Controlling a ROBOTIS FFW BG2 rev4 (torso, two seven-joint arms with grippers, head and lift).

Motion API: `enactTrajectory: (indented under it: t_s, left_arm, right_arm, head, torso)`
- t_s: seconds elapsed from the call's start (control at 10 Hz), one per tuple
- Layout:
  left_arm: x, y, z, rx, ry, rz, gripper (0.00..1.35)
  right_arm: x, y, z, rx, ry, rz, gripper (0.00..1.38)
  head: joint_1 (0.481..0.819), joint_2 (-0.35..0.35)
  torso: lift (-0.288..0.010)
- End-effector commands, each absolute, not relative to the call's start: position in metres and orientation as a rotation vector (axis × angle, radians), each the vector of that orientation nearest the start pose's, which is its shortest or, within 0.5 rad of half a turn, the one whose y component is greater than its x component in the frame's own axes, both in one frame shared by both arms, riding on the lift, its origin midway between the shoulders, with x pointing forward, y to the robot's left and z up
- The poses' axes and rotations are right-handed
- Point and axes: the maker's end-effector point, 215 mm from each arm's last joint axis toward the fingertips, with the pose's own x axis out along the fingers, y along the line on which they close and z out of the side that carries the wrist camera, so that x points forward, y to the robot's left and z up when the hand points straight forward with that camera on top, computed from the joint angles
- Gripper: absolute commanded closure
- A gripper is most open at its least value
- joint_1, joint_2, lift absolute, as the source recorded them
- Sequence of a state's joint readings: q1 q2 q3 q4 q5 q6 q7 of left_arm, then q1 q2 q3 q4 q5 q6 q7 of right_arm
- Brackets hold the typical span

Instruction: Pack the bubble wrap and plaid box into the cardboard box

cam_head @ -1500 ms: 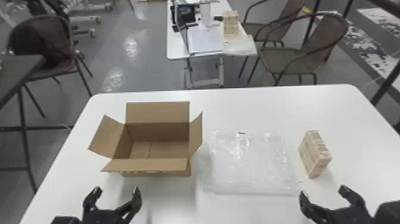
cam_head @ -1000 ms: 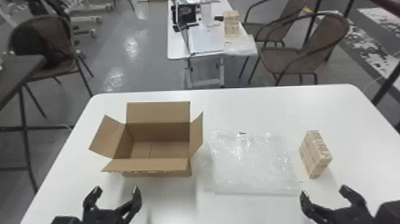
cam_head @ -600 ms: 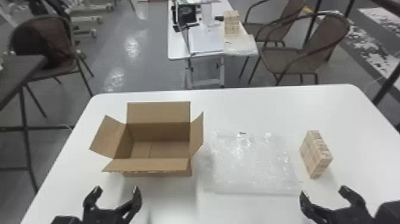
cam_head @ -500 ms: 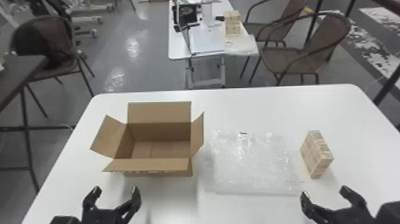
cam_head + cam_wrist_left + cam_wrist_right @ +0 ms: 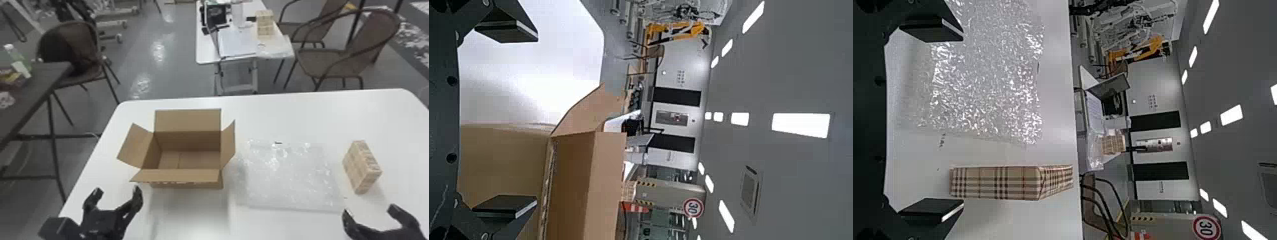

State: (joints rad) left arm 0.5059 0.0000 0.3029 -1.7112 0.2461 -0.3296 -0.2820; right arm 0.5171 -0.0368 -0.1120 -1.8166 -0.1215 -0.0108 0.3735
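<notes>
Left gripper (image 5: 117, 190) has shifted outward, away from the cardboard box (image 5: 188, 141). Packing status: not started; both items remain. Both grippers, left and right gripper (image 5: 369, 209), are spread and empty at the table's (image 5: 319, 115) near side. Beyond: bubble wrap (image 5: 290, 175) flat between the open, empty carton and the upright plaid box (image 5: 360, 167).

From high up, the head view faces 12 o'clock, tilted down over the smooth white counter (image 5: 306, 111). Both wrist views face 12 o'clock from lower, nearer; head and left share the open brown cardboard box (image 5: 178, 175), head and right the flat, clear bubble wrap (image 5: 287, 178).
</notes>
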Motion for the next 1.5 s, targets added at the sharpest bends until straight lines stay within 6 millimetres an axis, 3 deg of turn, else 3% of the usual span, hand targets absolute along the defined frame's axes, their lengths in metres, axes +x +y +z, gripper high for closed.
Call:
enactTrajectory:
  t_s: [0.0,0.2,0.4,0.7,1.1,1.3,1.4]
  left_arm:
    - [0.403,0.393,-0.382,-0.046,-0.019,0.098,0.15]
    - [0.412,0.419,-0.362,-0.031,-0.01,0.119,0.15]
    - [0.446,0.417,-0.354,-0.085,0.014,0.037,0.15]
    - [0.475,0.388,-0.378,-0.254,0.085,-0.043,0.15]
    - [0.503,0.382,-0.395,-0.338,0.079,-0.072,0.19]
    - [0.513,0.39,-0.396,-0.336,0.069,-0.065,0.31]
    - [0.515,0.394,-0.394,-0.332,0.054,-0.059,0.47]
  right_arm:
    - [0.405,-0.222,-0.458,0.092,0.243,0.265,0.12]
    - [0.405,-0.221,-0.46,0.097,0.248,0.266,0.12]
    - [0.408,-0.218,-0.46,0.1,0.248,0.274,0.12]
    - [0.412,-0.21,-0.462,0.109,0.253,0.296,0.12]
    - [0.415,-0.205,-0.464,0.115,0.258,0.307,0.12]
    - [0.418,-0.202,-0.463,0.118,0.256,0.319,0.12]
    - [0.418,-0.202,-0.464,0.12,0.257,0.319,0.12]
  head:
    - [0.695,0.184]
    - [0.695,0.235]
    - [0.695,0.26]
    - [0.695,0.243]
    - [0.695,0.21]
    - [0.695,0.213]
    - [0.695,0.218]
  torso:
    - [-0.089]
    - [-0.089]
    - [-0.089]
    - [-0.089]
    - [-0.089]
    - [-0.089]
    - [-0.089]
